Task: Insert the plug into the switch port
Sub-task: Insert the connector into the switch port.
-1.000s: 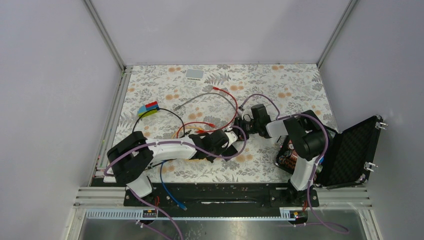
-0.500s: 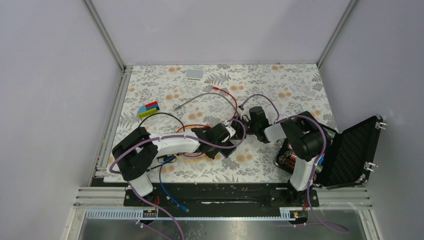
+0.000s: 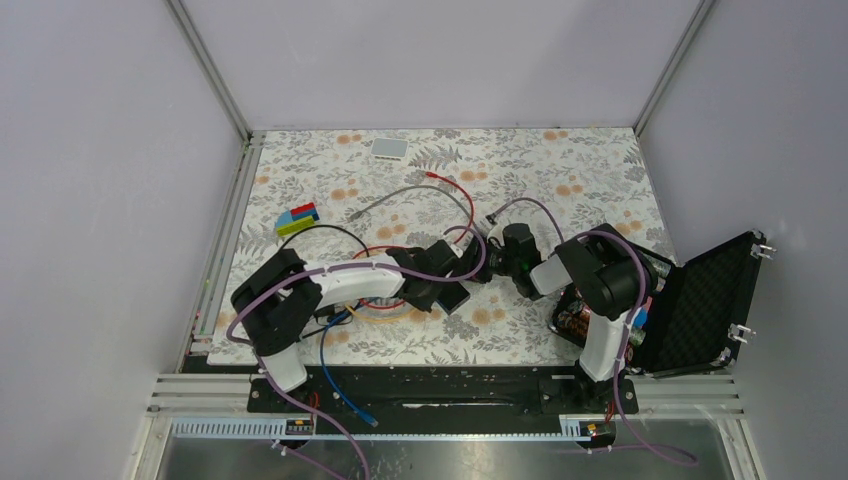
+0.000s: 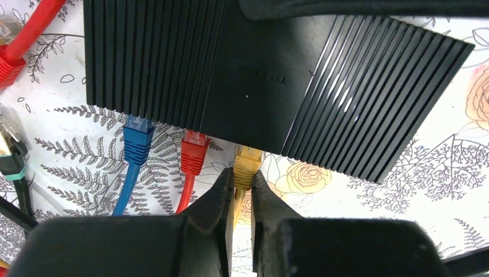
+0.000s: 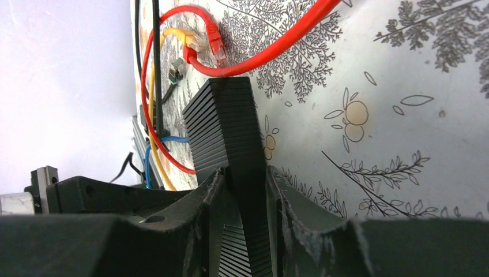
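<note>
The floral table [image 3: 580, 170] fills the middle of the top view, with an open black case [image 3: 700, 300] at its right edge, well apart from the work. Both arms reach in to meet at the centre of the frame, one from each side, which suits a job where one tool braces and the other pushes.

The switch [image 4: 254, 75], a flat black ribbed box, spans the upper half of the left wrist view. In the right wrist view it is seen edge-on in the lower middle, and the right gripper [image 5: 245, 179] is clamped on it with a finger against each broad face, apparently to stop it sliding away from the push.

The left gripper [image 4: 243, 182], at the bottom centre of its view, is pinched on the yellow plug [image 4: 248, 161] just behind its head, so the tip stays free and in line with the box. A blue plug [image 4: 138, 141] and a red plug [image 4: 194, 153] sit at the same edge to its left, apparently already seated. The yellow tip touches that edge, but the switch port itself is hidden under it, so whether the plug is fully home cannot be told.
</note>
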Robot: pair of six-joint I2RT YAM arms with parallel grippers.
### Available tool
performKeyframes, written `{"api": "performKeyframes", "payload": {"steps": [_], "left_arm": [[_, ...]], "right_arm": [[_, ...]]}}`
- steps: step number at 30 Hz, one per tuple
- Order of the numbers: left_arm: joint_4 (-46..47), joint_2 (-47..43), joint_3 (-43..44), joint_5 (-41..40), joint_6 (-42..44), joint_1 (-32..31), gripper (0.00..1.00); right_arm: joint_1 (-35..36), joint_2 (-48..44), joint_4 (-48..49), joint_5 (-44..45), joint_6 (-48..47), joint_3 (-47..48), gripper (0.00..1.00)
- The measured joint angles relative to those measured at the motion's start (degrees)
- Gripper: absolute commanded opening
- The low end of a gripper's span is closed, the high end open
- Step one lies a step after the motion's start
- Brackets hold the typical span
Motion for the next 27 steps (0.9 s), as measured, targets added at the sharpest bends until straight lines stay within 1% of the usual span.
{"api": "performKeyframes", "payload": {"steps": [2, 5, 9, 13, 16, 18, 20, 24, 27], "left_arm": [[-1.29, 0.74, 1.05, -0.28, -1.25, -0.02, 0.00], [-0.24, 0.39, 0.26, -0.66, -0.83, -0.50, 0.00], [6.99, -2.36, -4.39, -0.57, 4.24, -1.49, 0.00], [15.45, -3.74, -7.91, 2.32, 10.25, -1.86, 0.00], [16.41, -3.76, -8.11, 3.43, 14.43, -1.92, 0.00], [16.26, -3.76, -8.00, 3.82, 15.06, -1.68, 0.00], [15.52, -3.74, -7.61, 4.61, 13.66, -0.85, 0.00], [12.90, -3.65, -6.86, 6.60, 7.28, 1.97, 0.00], [8.09, -3.23, -5.22, 6.08, 4.11, 3.78, 0.00]], "right_arm": [[0.22, 0.33, 2.47, 1.07, 1.99, -1.05, 0.36], [0.26, 1.25, 6.23, 1.88, 4.81, -2.29, 0.36], [0.28, 3.04, 9.77, 2.62, 6.88, -2.27, 0.37], [0.28, 4.26, 10.56, 3.89, 6.60, -0.94, 0.37], [0.26, 4.28, 9.70, 3.63, 5.51, -0.44, 0.37], [0.26, 4.13, 9.16, 3.58, 4.63, -0.31, 0.37], [0.28, 3.91, 8.66, 3.67, 3.91, -0.31, 0.37], [0.44, 3.56, 8.63, 4.15, 3.63, -0.72, 0.36], [0.76, 3.32, 9.81, 4.28, 4.26, -1.88, 0.35]]}}
